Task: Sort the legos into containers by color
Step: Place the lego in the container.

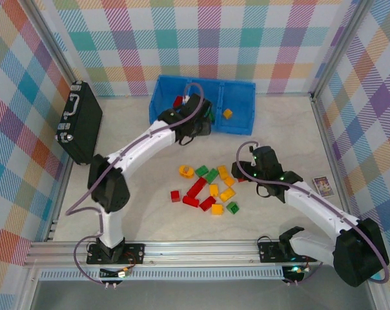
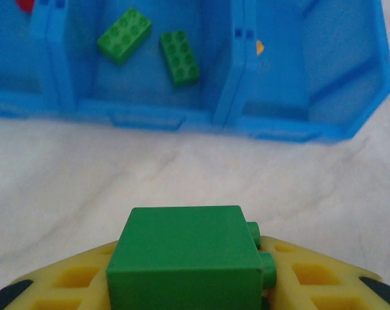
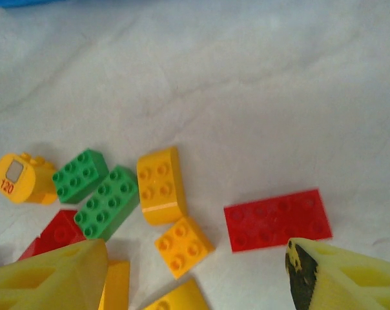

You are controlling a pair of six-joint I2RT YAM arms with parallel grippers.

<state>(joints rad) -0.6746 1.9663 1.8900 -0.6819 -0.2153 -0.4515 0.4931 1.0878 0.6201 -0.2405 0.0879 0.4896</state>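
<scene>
My left gripper point(image 1: 196, 126) hangs just in front of the blue bin point(image 1: 240, 90) and is shut on a green lego point(image 2: 188, 258), studs pointing right. The bin's front wall point(image 2: 150, 117) lies ahead of it. Two green legos point(image 2: 146, 42) lie in the middle container, a red one point(image 1: 178, 101) in the left one and a yellow one point(image 1: 227, 113) in the right one. My right gripper point(image 3: 195, 284) stands open low over the loose pile point(image 1: 208, 187). A small yellow lego point(image 3: 183, 245) lies between its fingers, and a flat red plate point(image 3: 277, 219) by the right finger point(image 3: 343, 278).
A black hard case point(image 1: 80, 121) leans at the left wall. A small printed card point(image 1: 321, 186) lies at the right edge. A round yellow piece point(image 3: 20, 177) and two green bricks point(image 3: 95, 190) sit left in the pile. Bare table separates the pile from the bin.
</scene>
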